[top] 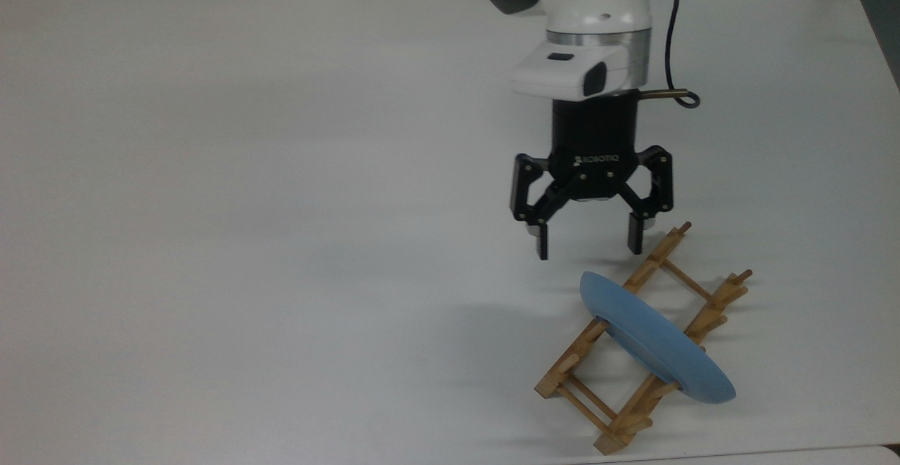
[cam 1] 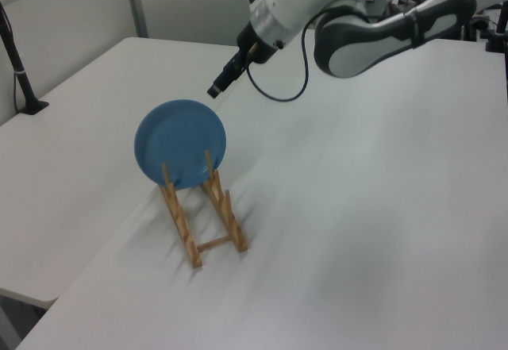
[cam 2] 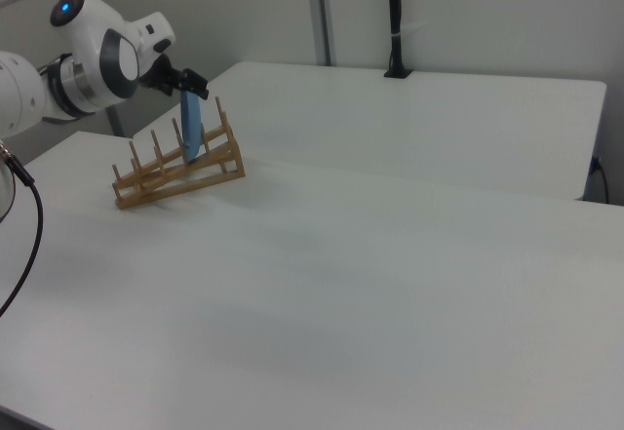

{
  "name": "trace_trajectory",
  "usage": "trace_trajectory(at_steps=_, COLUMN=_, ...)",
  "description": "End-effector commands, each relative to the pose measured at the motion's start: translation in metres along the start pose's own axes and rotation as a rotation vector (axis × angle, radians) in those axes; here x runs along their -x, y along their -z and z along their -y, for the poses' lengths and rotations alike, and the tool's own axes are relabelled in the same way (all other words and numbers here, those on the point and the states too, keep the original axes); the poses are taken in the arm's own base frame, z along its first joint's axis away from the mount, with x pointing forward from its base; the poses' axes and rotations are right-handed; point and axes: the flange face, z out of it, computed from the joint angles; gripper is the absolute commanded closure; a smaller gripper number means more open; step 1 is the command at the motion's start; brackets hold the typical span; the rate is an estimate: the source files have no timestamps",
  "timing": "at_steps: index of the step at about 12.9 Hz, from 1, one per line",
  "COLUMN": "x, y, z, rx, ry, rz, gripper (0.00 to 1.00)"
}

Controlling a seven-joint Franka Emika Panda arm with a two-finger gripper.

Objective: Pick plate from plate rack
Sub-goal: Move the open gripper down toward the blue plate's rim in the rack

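We work on a white table (top: 246, 169). The plate rack (top: 636, 352) lies near the top view's lower right corner: two light-brown wooden rails joined by thin crossbars, each with a row of upright pegs. It runs diagonally in the top view.

The plate (top: 654, 338) stands on edge between the pegs, roughly midway along the rack, leaning slightly. In the left view its face (cam 1: 180, 144) is a plain, matte, light-blue disc with a raised rim, clearly wider than the rack.

We judge the plate rigid and fairly light, but possibly breakable if dropped. The matte surface should offer fair friction. The thin rim is the only practical hold; we recommend the upper edge, clear of the pegs, with the fingers straddling its thickness. We expect a straight upward lift to avoid dragging the light rack.

The gripper (top: 589, 243) hangs above the table, near the plate's upper edge but apart from it. Its jaws are spread wide and hold nothing.
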Motion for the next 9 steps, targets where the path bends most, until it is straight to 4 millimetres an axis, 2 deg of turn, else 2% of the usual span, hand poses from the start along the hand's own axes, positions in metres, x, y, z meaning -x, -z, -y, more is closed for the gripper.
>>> trace_trajectory(at_steps=1, x=0.01, y=-0.021, z=0.018, rx=-0.004, ry=0.023, rz=-0.033, gripper=0.05)
trace_trajectory(at_steps=4, x=0.018, y=-0.034, z=0.021, rx=-0.004, ry=0.047, rz=-0.041, gripper=0.13)
trace_trajectory(at_steps=7, x=0.019, y=-0.038, z=0.019, rx=-0.004, ry=0.054, rz=-0.051, gripper=0.24)
trace_trajectory(at_steps=9, x=0.021, y=-0.04, z=0.019, rx=-0.004, ry=0.054, rz=-0.05, gripper=0.46)
